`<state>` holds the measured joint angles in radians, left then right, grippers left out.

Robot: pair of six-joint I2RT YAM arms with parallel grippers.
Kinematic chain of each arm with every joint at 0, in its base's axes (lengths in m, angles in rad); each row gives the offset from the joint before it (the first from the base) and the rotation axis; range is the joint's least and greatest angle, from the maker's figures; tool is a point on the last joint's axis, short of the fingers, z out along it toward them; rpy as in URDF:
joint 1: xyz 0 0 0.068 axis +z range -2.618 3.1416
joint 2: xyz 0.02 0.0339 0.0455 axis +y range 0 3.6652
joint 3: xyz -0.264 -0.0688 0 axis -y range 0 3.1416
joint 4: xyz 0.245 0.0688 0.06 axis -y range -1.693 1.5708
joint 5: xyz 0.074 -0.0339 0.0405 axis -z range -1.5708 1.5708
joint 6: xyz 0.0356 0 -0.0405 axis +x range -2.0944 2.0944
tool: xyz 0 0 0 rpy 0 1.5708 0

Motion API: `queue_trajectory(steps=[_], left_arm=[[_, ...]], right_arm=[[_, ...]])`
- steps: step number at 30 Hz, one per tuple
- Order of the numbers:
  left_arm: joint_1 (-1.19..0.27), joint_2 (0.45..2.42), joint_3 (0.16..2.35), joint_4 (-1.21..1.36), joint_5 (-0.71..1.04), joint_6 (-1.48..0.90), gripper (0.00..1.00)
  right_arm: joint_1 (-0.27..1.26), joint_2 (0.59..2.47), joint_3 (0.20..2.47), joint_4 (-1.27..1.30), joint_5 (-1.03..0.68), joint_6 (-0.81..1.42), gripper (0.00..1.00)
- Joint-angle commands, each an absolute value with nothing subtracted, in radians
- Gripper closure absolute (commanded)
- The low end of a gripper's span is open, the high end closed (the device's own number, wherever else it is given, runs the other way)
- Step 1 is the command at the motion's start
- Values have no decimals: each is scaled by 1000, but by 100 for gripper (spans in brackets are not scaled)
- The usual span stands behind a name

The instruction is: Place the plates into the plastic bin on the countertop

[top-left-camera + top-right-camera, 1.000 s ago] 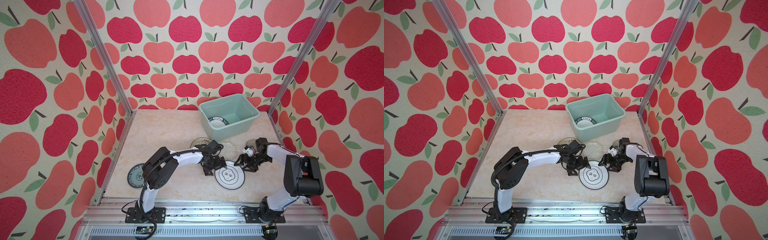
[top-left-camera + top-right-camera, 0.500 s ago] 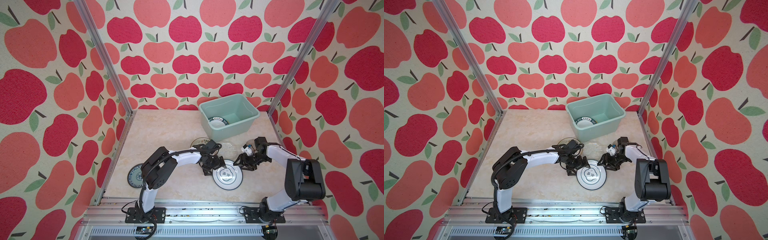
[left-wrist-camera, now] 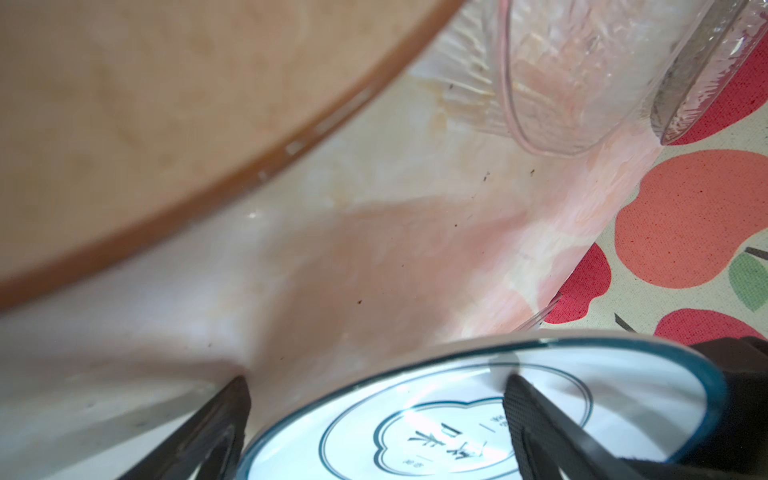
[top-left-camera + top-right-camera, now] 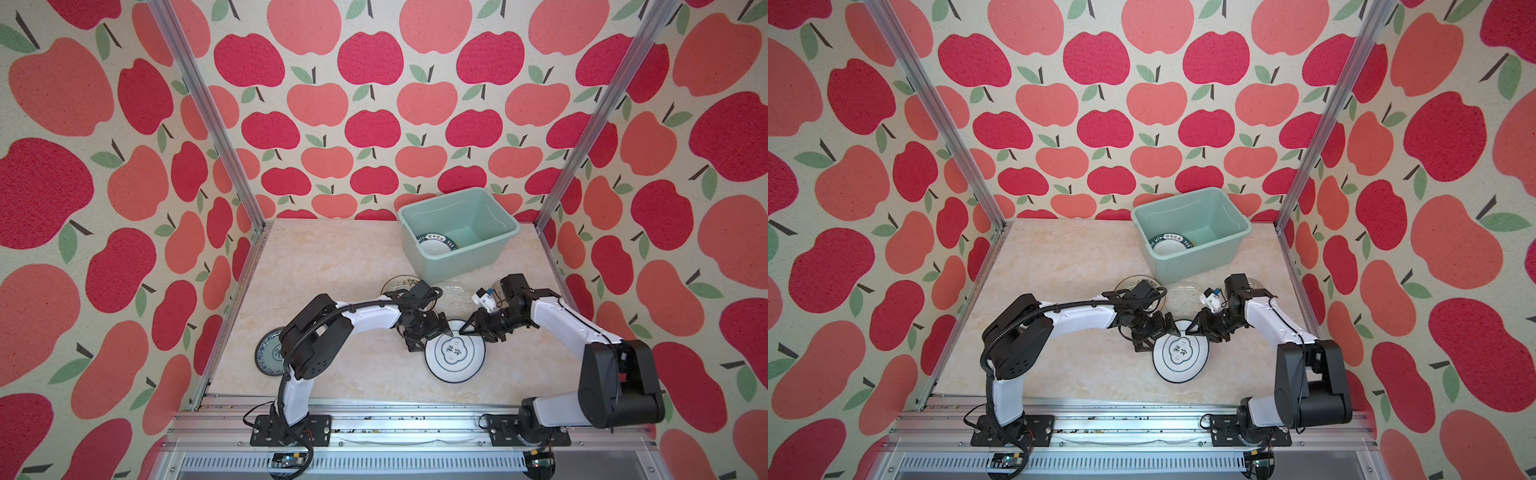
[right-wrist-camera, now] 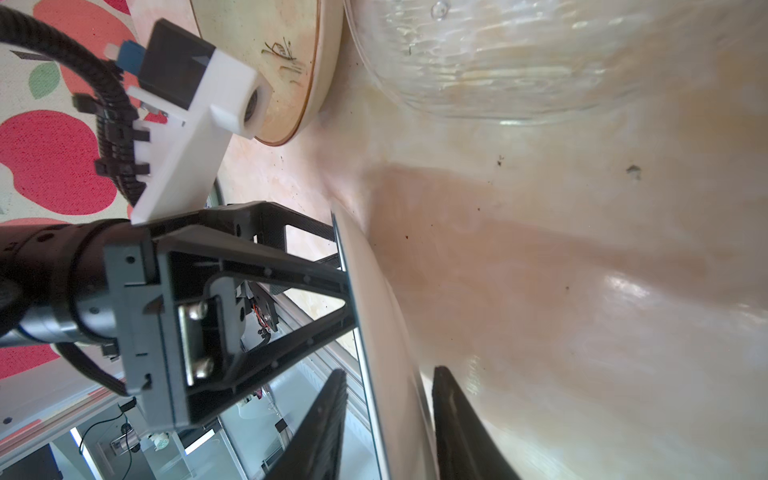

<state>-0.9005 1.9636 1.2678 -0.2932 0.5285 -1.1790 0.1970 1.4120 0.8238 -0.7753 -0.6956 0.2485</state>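
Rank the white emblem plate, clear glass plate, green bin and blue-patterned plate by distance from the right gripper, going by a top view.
From the right gripper, in a top view:
1. White emblem plate: right at the gripper, its rim between the jaws.
2. Clear glass plate: just behind.
3. Green bin: farther back.
4. Blue-patterned plate: far over on the left.
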Motion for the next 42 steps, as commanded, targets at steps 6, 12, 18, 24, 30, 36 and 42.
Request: queue_trajectory(steps=[6, 12, 18, 24, 30, 36, 42], left_arm=[[-905, 1943, 1243, -287, 474, -1192, 2], [-891, 1867, 1236, -335, 429, -1187, 2], [-850, 1619, 1302, -536, 276, -1084, 1], [-764, 1312, 1367, -716, 73, -920, 1], [-528, 1040, 1273, -699, 102, -880, 1], [-264, 997, 1252, -788, 220, -813, 1], [-131, 1076, 1244, -759, 301, -792, 1]], right_arm=[[219, 1352, 823, -812, -735, 287, 83], [220, 1312, 880, -895, -699, 277, 96], [219, 1249, 1039, -969, -660, 304, 100], [206, 1266, 1321, -981, -637, 374, 100], [186, 1404, 1601, -835, -574, 530, 100], [170, 1605, 1769, -614, -499, 669, 100], [167, 1867, 1971, -576, -444, 645, 100]])
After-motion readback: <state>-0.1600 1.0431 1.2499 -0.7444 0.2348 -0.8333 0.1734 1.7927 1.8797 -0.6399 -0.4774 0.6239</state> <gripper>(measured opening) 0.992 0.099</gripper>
